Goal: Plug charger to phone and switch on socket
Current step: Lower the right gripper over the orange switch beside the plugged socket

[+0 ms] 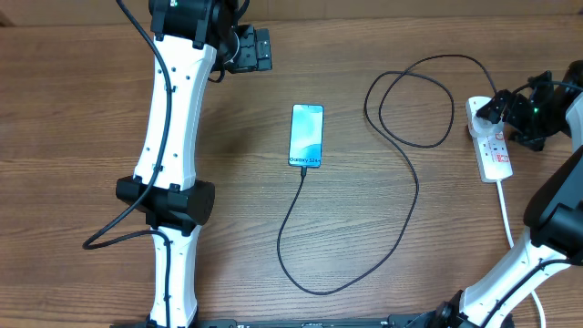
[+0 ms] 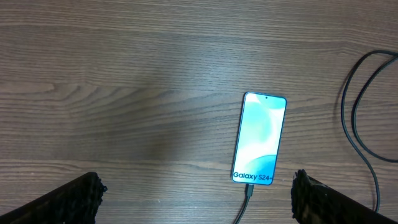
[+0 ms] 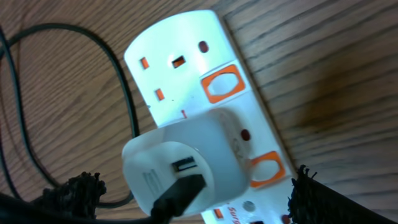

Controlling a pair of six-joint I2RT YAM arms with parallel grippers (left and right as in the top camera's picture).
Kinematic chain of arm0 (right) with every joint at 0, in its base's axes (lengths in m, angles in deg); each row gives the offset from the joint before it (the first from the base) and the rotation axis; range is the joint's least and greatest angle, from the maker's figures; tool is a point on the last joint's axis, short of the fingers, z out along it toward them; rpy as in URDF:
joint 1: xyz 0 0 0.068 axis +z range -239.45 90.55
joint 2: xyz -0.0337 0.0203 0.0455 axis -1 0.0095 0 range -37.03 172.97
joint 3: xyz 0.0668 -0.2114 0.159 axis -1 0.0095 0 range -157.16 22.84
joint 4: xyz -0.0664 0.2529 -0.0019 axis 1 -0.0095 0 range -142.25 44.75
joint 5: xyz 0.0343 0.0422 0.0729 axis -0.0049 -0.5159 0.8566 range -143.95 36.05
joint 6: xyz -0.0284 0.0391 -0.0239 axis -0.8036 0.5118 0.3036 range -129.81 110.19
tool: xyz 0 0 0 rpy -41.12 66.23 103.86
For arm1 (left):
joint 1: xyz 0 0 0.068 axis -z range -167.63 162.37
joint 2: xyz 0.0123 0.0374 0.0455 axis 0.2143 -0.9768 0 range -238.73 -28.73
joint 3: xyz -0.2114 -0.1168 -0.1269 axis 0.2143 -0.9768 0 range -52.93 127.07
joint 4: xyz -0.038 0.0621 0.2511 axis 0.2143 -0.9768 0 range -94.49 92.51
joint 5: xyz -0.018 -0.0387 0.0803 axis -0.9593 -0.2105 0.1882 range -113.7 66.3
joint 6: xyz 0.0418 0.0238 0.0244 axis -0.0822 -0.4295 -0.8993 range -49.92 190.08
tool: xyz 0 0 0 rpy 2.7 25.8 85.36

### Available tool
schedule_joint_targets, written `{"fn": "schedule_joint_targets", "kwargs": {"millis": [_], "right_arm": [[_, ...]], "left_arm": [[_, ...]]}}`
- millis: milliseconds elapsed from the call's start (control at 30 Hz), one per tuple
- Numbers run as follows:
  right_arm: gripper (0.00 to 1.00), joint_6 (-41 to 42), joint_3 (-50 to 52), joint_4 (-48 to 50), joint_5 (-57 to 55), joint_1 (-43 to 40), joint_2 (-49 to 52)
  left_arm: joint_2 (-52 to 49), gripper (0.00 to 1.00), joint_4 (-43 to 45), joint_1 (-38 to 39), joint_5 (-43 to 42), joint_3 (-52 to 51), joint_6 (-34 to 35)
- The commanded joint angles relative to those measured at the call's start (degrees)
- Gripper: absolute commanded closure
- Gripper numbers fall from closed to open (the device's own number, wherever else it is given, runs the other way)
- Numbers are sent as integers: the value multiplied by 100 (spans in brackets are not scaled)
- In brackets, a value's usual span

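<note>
On my feed both claws gape wide, empty. Left claw [image 2: 196, 183] sits near the phone [image 1: 307, 137] on the desk [image 1: 91, 137], charger [image 1: 323, 292] in its bottom end. Right claw [image 3: 196, 183] hovers over the socket [image 1: 495, 155], hiding its far end overhead; switch positions unreadable.

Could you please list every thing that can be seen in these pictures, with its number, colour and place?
phone: one, light blue screen lit, flat near the middle of the table.
cable: one, black, plugged into the phone's near end, looping over the table to the adapter.
power strip: one, white, at the right side of the table.
adapter: one, white, plugged into the power strip, with the cable in it.
switches: two in view, orange, on the power strip.
table: one, brown wood.
left gripper: one, black, open, at the far side, left of the phone.
right gripper: one, black, open, over the power strip.
</note>
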Motion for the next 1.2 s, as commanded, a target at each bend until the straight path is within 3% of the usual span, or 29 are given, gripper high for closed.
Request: {"fn": "schedule_joint_targets", "kwargs": {"millis": [0,1167], "right_arm": [[0,-33,33,96,297,59,28],[0,-50,343,385,118,177,31]], "left_arm": [[-61,0,-11,13,76,11,-125],[-61,0,-11,13,76,11,-125]]}}
